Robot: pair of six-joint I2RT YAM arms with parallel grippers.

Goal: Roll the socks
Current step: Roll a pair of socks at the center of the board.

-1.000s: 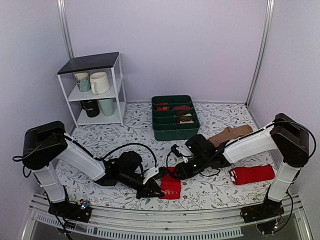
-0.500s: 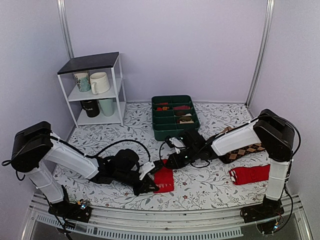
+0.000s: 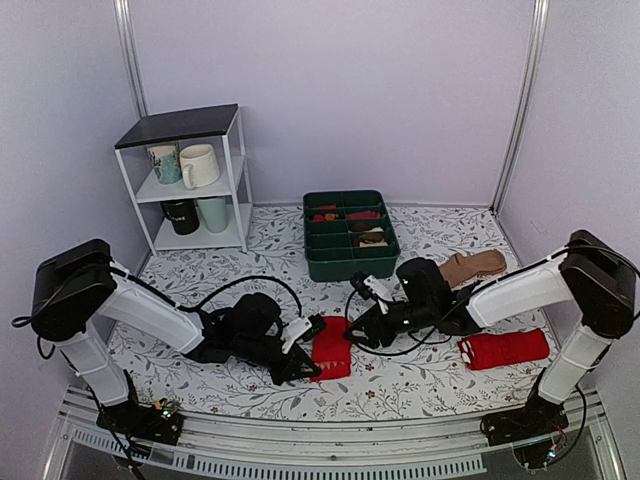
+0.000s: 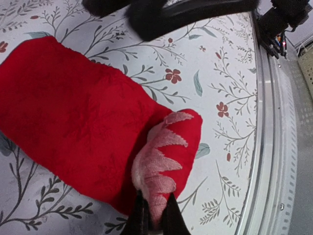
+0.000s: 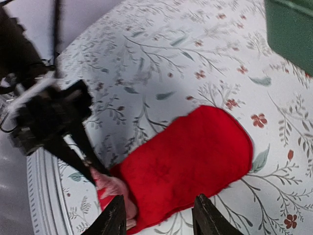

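Note:
The socks (image 3: 333, 349) lie flat as a short red strip at the table's front middle. Up close they are bright red (image 4: 73, 112), with a pale zigzag-edged end folded up at the near side. My left gripper (image 4: 155, 219) is shut on that pale end; from above it sits at the socks' near-left corner (image 3: 305, 366). My right gripper (image 5: 161, 218) is open and hovers just above the socks (image 5: 190, 152), touching nothing, at their far right edge (image 3: 356, 335). The left gripper's dark fingers (image 5: 85, 152) show pinching the pale end.
An all-red sock (image 3: 503, 348) lies at the front right, and a brown sock (image 3: 475, 265) behind the right arm. A green divided bin (image 3: 350, 262) stands at centre back, a white shelf with mugs (image 3: 190, 180) at back left. A metal rail (image 3: 300, 440) runs along the near edge.
My right gripper has let go of the socks, opened and risen a little. The left gripper has kept its pinch on the pale end, and the socks have shifted slightly away from the front edge.

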